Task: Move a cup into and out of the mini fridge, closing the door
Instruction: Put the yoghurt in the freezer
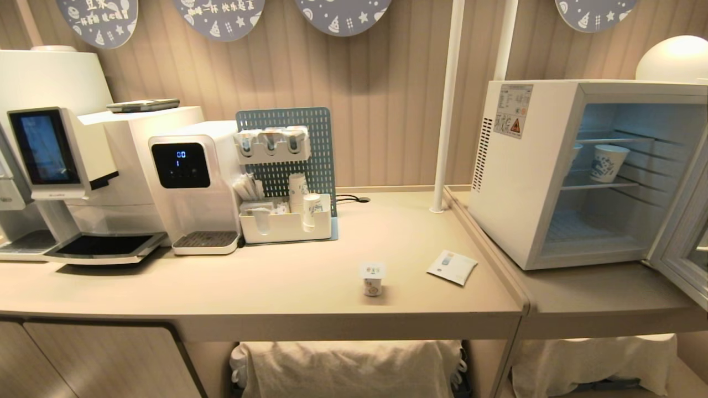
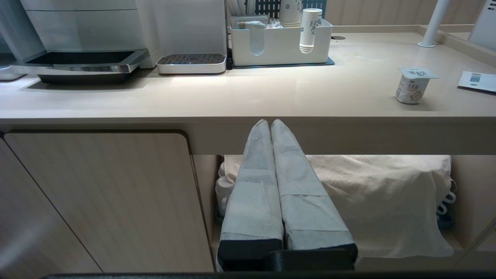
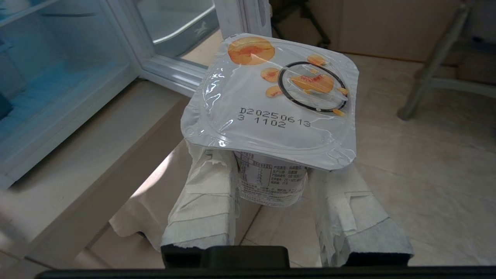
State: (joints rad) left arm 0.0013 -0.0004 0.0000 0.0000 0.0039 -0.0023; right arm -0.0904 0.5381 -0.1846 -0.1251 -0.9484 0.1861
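Observation:
My right gripper [image 3: 271,174] is shut on a small yogurt cup [image 3: 271,100] with a white foil lid printed with peach slices; the taped fingers [image 3: 201,193] press its sides under the lid. The cup hangs over the floor, just off the counter edge in front of the mini fridge [image 3: 58,77]. The fridge [image 1: 525,182] stands at the right of the counter, and its door [image 1: 683,243] is swung wide open. Below the counter edge my left gripper [image 2: 270,122] sits parked, shut and empty. Neither arm shows in the head view.
A second small yogurt cup [image 1: 373,279] and a white card [image 1: 452,267] lie on the counter's middle. A patterned paper cup [image 1: 607,162] stands on the fridge's lower wire shelf. A water dispenser [image 1: 188,188], a coffee machine [image 1: 61,160] and a cup organiser [image 1: 285,224] line the back left.

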